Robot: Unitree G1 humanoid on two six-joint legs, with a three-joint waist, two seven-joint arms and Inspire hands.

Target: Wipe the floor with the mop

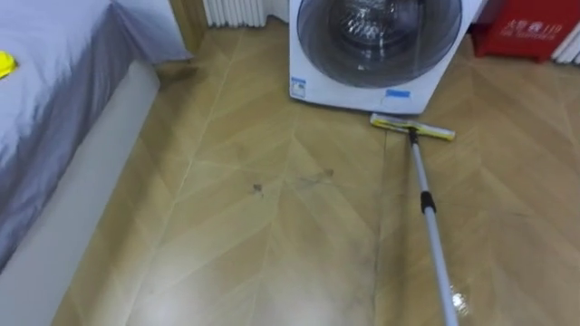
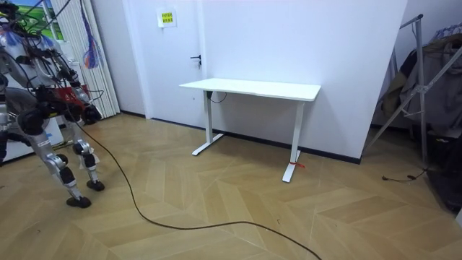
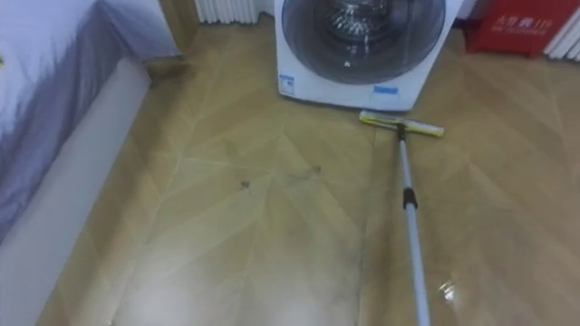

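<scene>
A mop lies out over the wooden floor in front of me. Its flat yellow-and-grey head rests just before the washing machine's base, and its long metal handle runs back to the lower right edge of the left eye view. Small dark marks and faint scuffs sit on the boards left of the handle. A wet glint shows beside the handle near the bottom edge. In the room view I stand bent forward at the far left, and a dark hand shows at waist height, too small to read.
A white front-loading washing machine stands straight ahead. A bed with a grey cover runs along my left, a yellow item on it. A red box sits at the back right. In the room view, a white desk stands by the wall.
</scene>
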